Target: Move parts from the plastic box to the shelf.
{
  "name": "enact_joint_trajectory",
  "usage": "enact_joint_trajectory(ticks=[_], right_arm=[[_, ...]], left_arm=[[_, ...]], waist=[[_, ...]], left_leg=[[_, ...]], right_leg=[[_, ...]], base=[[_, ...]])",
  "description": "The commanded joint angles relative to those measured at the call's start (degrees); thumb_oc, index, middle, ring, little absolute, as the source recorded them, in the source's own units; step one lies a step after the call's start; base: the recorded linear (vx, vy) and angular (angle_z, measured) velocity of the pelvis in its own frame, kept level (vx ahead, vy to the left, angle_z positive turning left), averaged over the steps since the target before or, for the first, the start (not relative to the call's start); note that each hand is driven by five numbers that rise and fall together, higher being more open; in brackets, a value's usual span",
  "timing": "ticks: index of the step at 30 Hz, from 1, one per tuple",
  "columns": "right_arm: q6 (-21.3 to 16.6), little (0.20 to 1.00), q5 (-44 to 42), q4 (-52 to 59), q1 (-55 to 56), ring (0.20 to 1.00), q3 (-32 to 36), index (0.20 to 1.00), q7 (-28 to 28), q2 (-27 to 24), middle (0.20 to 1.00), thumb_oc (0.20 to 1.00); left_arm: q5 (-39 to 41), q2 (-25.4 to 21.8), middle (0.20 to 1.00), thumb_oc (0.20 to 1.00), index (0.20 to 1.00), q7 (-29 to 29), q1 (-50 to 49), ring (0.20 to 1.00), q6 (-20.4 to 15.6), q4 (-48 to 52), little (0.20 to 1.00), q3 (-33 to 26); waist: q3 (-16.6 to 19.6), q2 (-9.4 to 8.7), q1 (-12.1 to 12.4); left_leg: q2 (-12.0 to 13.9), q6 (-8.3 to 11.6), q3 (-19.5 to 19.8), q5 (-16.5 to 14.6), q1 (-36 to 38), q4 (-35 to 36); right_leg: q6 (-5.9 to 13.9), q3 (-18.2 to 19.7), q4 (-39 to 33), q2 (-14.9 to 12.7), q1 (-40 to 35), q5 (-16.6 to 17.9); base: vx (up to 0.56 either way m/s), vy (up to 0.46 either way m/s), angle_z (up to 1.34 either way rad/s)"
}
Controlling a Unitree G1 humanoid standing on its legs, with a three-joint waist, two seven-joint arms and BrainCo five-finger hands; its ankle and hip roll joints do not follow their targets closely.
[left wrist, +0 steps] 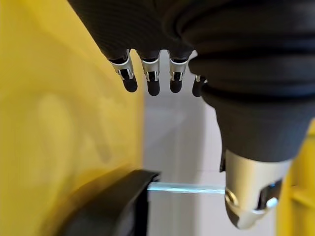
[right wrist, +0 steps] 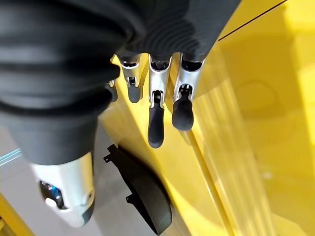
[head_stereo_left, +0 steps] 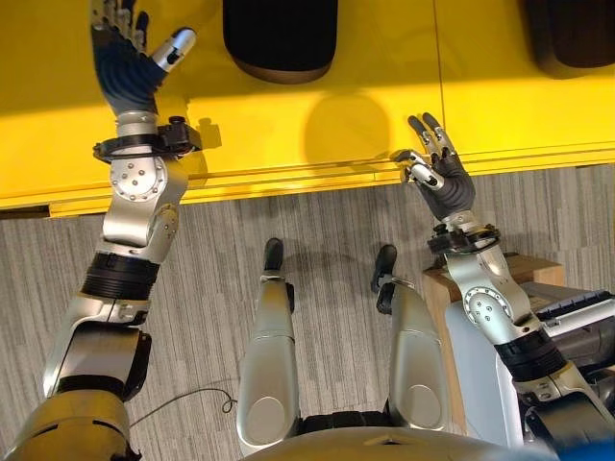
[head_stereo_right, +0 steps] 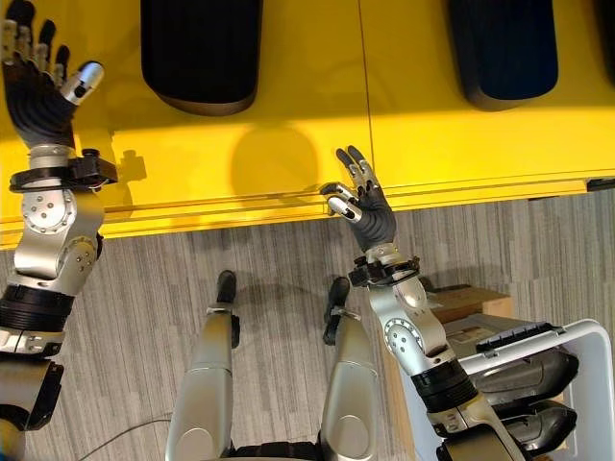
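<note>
The yellow shelf [head_stereo_left: 288, 134] runs across the top of the eye views, and two black parts [head_stereo_left: 279, 38] [head_stereo_right: 504, 48] lie on it. My left hand [head_stereo_left: 120, 58] is raised over the shelf's left end, open and empty, its fingers [left wrist: 150, 73] straight. My right hand [head_stereo_left: 444, 182] hovers at the shelf's front edge, open with relaxed fingers [right wrist: 157, 113] and nothing in it. A black part [right wrist: 142, 191] lies on the shelf beyond it. The white plastic box [head_stereo_right: 596, 336] stands at the lower right and holds more black parts [head_stereo_right: 524, 370].
A brown cardboard box [head_stereo_right: 461, 298] sits beside the plastic box at the right. Grey wood-pattern floor [head_stereo_left: 317, 221] lies between the shelf and me. A stretch of bare yellow shelf [head_stereo_left: 375, 86] lies between the two black parts.
</note>
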State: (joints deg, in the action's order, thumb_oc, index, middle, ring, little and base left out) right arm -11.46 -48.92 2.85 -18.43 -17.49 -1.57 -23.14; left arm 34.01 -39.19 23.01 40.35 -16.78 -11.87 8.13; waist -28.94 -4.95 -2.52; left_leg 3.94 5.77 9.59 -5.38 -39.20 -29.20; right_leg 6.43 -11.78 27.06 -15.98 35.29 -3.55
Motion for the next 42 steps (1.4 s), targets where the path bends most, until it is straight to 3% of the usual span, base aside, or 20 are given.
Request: enact_joint_trajectory(ticks=[1, 16, 42], right_arm=[[0.07, 1.0, -2.06, -1.47, 1.18, 1.0, 0.21, 1.0, -1.78, -0.61, 1.0, 1.0], [-0.28, 1.0, -3.24, -2.85, -1.24, 1.0, -1.09, 1.0, -3.22, -0.39, 1.0, 1.0], [-0.43, 1.0, -3.57, -1.12, -1.9, 1.0, -1.68, 1.0, -2.45, -0.95, 1.0, 1.0]], left_arm=[[-0.42, 1.01, 1.0, 1.0, 1.0, 0.7, 4.92, 1.0, -0.91, -2.64, 1.0, 1.15], [2.12, 7.65, 1.0, 1.0, 1.0, -0.55, 8.29, 1.0, 2.28, -11.03, 1.0, 7.27], [0.41, 12.06, 1.0, 1.0, 1.0, -3.82, 8.75, 1.0, 4.47, -9.26, 1.0, 12.93]], waist=[[1.24, 0.38, 0.24], [1.42, -0.45, -1.1], [2.07, -0.67, -2.09]], left_leg=[[-0.36, -3.65, -5.28, -0.56, 0.4, 0.87], [0.06, -3.83, -5.77, -0.62, -0.1, 0.16], [0.12, -4.1, -6.4, -0.74, -0.58, -0.17]], right_leg=[[0.54, -0.17, 3.87, 2.39, -5.0, -4.48], [0.42, 0.63, 4.28, 2.83, -4.09, -4.17], [0.11, 1.56, 4.78, 3.13, -2.97, -4.02]], base=[[-0.01, 0.02, -0.03], [0.0, 0.018, -0.04], [0.0, 0.006, -0.02]])
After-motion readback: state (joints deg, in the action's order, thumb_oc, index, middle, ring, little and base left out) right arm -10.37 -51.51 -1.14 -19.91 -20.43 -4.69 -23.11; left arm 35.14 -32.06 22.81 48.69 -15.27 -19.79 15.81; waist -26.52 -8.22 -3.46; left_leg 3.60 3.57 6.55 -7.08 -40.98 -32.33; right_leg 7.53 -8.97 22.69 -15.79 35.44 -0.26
